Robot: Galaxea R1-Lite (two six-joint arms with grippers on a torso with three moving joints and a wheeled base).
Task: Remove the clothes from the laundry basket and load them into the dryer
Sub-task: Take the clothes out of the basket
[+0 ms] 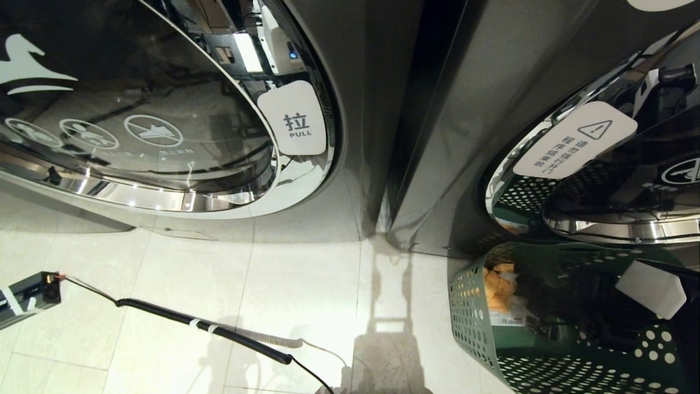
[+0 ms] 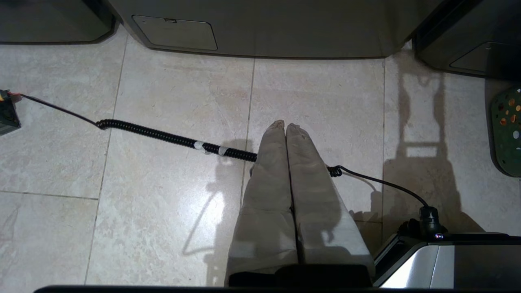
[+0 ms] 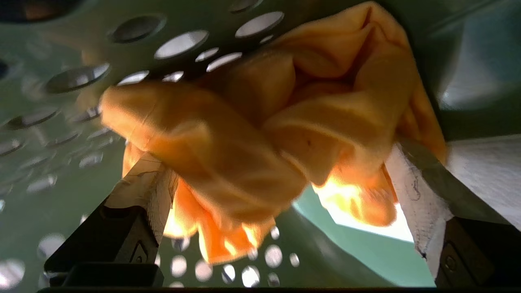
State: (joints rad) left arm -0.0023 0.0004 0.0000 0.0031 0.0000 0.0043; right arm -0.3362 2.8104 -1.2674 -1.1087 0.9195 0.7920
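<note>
Right gripper sat wide apart around orange cloth in the laundry basket, at 4 o'clock in the head view; closing shallow risked snagging only a fold, which would slip. Left gripper was together, parked.

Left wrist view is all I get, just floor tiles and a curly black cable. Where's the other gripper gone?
Observer: The right gripper is down inside the green perforated plastic laundry basket.
Operator: Did it grab something?
Observer: Not clamped. Its fingers stand wide on either side of a crumpled orange cloth.
Operator: Is the dryer open?
Observer: No, it's shut. The round glass door above the basket has a white warning sticker.
</note>
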